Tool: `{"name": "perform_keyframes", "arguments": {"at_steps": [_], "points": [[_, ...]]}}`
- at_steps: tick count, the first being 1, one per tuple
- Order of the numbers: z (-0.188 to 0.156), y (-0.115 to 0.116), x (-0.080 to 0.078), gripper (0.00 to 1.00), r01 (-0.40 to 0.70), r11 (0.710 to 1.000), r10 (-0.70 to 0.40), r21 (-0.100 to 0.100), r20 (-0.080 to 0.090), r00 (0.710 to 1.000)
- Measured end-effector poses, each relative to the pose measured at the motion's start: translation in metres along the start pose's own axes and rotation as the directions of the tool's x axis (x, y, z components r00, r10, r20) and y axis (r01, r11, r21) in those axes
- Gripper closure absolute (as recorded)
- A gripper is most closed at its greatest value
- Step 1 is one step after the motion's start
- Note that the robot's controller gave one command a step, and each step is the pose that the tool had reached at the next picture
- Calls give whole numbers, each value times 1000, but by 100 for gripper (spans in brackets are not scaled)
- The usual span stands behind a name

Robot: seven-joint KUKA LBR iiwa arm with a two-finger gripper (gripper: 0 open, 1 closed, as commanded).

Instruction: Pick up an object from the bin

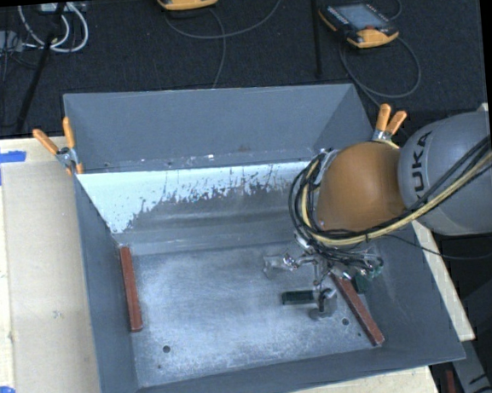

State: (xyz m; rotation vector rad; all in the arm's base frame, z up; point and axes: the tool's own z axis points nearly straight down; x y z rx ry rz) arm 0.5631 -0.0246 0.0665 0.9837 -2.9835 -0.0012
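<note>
The arm is reaching into the bin from the right side of the camera view. Its wrist is carrying a rounded orange cover, and black cables are looping round the left side of that cover and running down toward the gripper.

The gripper is hanging low over the right half of the bin floor, close to the right wall and nearer the front wall than the back. Wrist hardware and cables are masking its tip, so it cannot be told whether the gripper is open or closed, and nothing is showing in its grasp.

A small, dark, oblong block is lying flat on the floor just beside the gripper, on its left. The long side of the block is running roughly left to right. Whether the gripper is touching the block cannot be told.

The right stick, flat and reddish-brown, is lying on the floor at a slant. Its upper end is passing under the gripper, and its lower end is pointing toward the front right corner.

The left stick, of the same colour, is lying along the foot of the left wall, well apart from the gripper.

The floor between the left stick and the block is showing pale scuff marks.
</note>
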Motion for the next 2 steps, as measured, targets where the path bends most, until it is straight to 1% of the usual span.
{"name": "perform_keyframes", "arguments": {"at_steps": [1, 2], "points": [[-3, 1, 0, 100, -4, 1000, 4, -1, 1, 1000], [-190, -3, 1, 100, -61, 998, 61, 7, 9, 998]]}}
